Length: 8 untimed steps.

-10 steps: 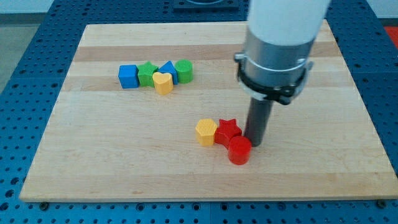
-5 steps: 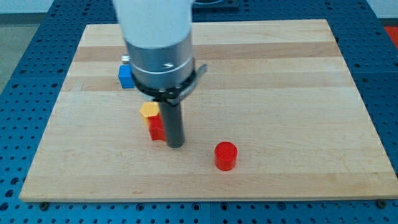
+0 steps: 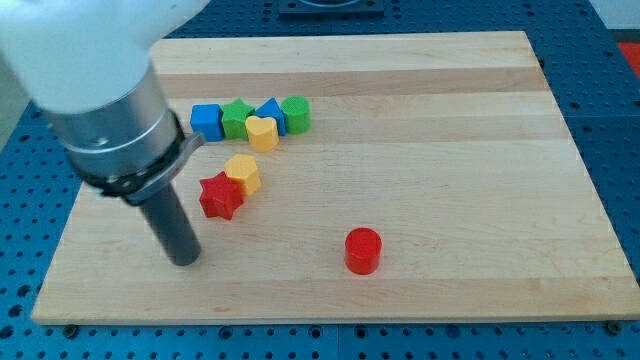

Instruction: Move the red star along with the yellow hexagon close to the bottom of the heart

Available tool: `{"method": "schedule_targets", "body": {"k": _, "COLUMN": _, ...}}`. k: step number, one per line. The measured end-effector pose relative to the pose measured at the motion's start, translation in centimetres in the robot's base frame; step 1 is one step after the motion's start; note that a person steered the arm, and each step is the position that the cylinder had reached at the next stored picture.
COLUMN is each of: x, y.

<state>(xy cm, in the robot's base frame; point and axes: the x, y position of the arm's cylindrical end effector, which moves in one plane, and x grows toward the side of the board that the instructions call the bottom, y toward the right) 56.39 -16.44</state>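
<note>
The red star [image 3: 221, 195] lies left of centre on the wooden surface [image 3: 450, 130], its upper right point touching the yellow hexagon [image 3: 243, 172], which sits just up and to the right of it. Farther toward the far edge, the yellow heart [image 3: 262, 132] stands near the hexagon but apart from it, at the near side of a tight row: a blue cube [image 3: 206, 121] at the left, then a green star [image 3: 236, 118], a blue triangular block [image 3: 270, 111] and a green cylinder [image 3: 296, 114] at the right. A red cylinder [image 3: 363, 250] stands alone, well apart to the right and nearer the surface's near edge. I carry no pincer, only a dark rod; my tip [image 3: 185, 260] rests on the wood, near the red star on its lower left and clear of every block, with the pale arm housing above it covering the view's upper left corner.
</note>
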Motion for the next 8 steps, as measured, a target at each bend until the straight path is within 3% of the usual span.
{"method": "schedule_targets", "body": {"k": 3, "x": -4.7, "y": 0.4}}
{"method": "schedule_targets", "body": {"k": 4, "x": -5.7, "y": 3.2}}
{"method": "schedule_targets", "body": {"k": 8, "x": -6.0, "y": 5.4}}
